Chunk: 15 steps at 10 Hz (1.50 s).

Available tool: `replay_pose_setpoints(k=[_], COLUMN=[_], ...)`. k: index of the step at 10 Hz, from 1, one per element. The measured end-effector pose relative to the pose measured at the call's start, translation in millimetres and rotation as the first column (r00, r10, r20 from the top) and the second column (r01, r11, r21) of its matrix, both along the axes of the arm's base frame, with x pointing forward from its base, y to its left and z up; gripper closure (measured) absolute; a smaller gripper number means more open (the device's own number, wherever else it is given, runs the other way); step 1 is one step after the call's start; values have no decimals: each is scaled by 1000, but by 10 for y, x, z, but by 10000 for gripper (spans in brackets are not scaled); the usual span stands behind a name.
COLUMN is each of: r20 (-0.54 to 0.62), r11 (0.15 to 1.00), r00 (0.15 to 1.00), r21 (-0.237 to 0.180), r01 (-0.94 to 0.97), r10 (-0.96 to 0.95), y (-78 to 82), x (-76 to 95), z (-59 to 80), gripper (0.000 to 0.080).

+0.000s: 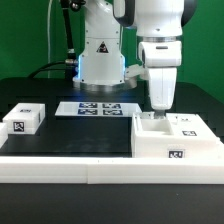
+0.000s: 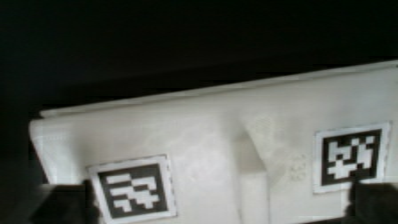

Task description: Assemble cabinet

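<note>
The cabinet (image 1: pixel 176 141) is a blocky white box with a tag on its front, at the exterior view's right; smaller white tagged pieces lie on top of it. A small white tagged block (image 1: pixel 25 120) lies at the exterior view's left. My gripper (image 1: pixel 160 107) hangs straight down, at the cabinet's far edge, left of its middle. In the wrist view the cabinet (image 2: pixel 231 120) fills about the lower half of the picture, with two tags on it. My gripper (image 2: pixel 217 206) is open; its dark fingertips (image 2: pixel 64 206) stand wide apart on either side of the white surface and hold nothing.
The marker board (image 1: pixel 97 108) lies flat at the back middle, before the robot base (image 1: pixel 100 60). A long white border rail (image 1: pixel 90 167) runs along the front. The table top (image 1: pixel 90 135) is black.
</note>
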State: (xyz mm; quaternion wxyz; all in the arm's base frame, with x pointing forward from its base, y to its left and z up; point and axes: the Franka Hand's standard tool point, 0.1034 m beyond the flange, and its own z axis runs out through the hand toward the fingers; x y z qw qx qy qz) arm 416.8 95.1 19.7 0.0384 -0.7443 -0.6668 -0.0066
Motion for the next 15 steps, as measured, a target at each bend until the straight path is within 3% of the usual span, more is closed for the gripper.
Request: replay_pose_setpoints(k=[2, 3, 4, 5, 12, 15], r20=[-2, -4, -8, -7, -7, -8], r11=[1000, 1000, 1000, 1000, 1000, 999], r00=[1000, 1000, 1000, 1000, 1000, 1000], r21=[0, 0, 0, 0, 0, -36], r01=[0, 2, 4, 4, 5, 23], r10=[0, -2, -4, -4, -5, -23], y=[-1, -9, -14, -15, -16, -93], x=[-5, -12, -21, -19, -17, 15], z=[-7, -18, -33, -31, -27, 238], gripper=[486, 621, 621, 732, 731, 731])
